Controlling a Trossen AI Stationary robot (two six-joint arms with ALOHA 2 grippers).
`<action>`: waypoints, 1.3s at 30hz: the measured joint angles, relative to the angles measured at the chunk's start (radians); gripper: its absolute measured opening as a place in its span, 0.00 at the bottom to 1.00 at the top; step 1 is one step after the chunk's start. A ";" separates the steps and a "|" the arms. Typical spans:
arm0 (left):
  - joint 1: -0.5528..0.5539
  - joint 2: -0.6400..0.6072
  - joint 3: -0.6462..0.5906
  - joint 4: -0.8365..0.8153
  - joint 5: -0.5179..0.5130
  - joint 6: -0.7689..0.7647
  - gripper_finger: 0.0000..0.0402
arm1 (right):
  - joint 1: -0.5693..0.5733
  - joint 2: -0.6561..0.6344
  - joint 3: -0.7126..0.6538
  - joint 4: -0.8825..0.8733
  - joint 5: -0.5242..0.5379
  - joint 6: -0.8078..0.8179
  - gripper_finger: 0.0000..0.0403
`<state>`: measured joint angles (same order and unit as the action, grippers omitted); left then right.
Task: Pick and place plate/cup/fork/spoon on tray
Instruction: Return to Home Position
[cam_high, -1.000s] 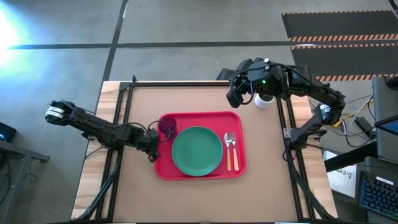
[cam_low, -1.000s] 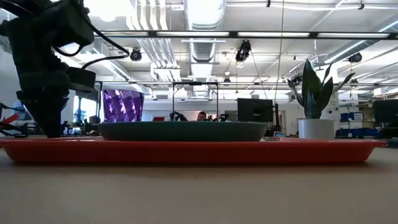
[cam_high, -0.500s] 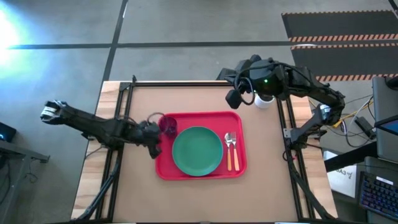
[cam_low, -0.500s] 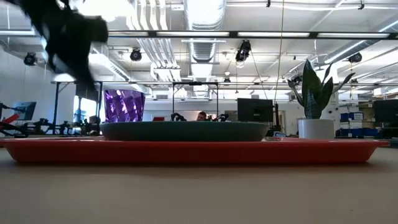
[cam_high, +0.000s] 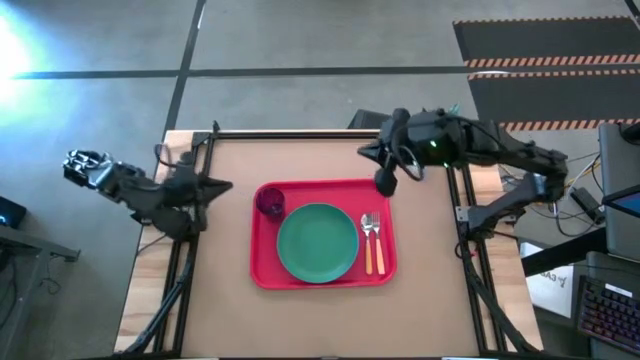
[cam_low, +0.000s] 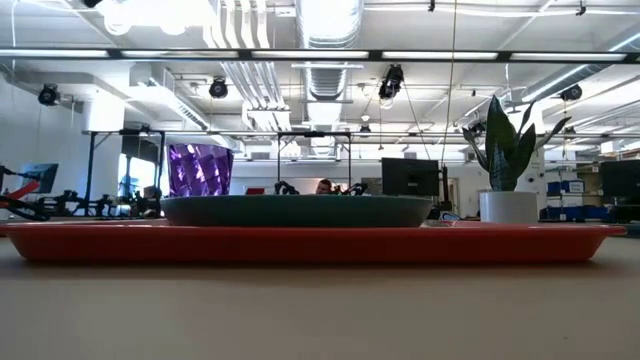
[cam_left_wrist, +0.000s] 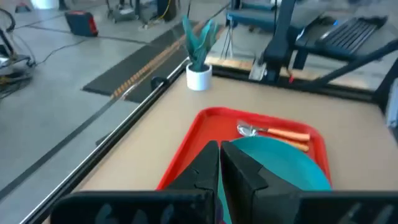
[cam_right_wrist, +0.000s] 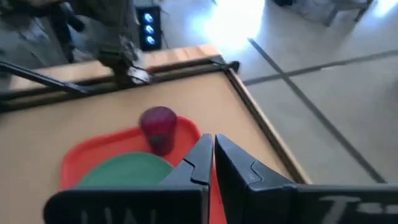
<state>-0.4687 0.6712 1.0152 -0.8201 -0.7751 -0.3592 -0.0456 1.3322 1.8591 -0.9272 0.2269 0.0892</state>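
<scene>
Plate (cam_high: 317, 242), cup (cam_high: 269, 203), fork (cam_high: 367, 240), spoon (cam_high: 378, 241) all on tray (cam_high: 322, 281); left gripper (cam_high: 213, 186), right gripper (cam_high: 385, 181) closed, empty; nothing left.

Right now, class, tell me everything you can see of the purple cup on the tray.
The cup is a small round tumbler of dark purple, see-through material that looks like plastic, with faceted sides in the low view. It stands upright, mouth up, in a far corner of the red tray, on the left arm's side, close beside the green plate; whether they touch cannot be told. Nothing grips it: both arms are drawn back from it.
</scene>
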 joint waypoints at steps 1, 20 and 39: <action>-0.009 -0.016 -0.009 -0.004 -0.005 0.000 0.00 | 0.009 -0.038 -0.063 0.047 -0.010 0.014 0.02; -0.018 -0.203 -0.112 0.007 -0.008 0.007 0.00 | 0.109 -0.732 -1.147 0.779 -0.123 0.313 0.02; -0.019 -0.635 -0.646 0.404 0.010 0.055 0.00 | 0.109 -1.200 -1.811 1.398 -0.250 0.455 0.02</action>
<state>-0.4873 0.0364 0.3687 -0.4163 -0.7651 -0.3044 0.0639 0.1318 0.0486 0.4712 -0.0233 0.5443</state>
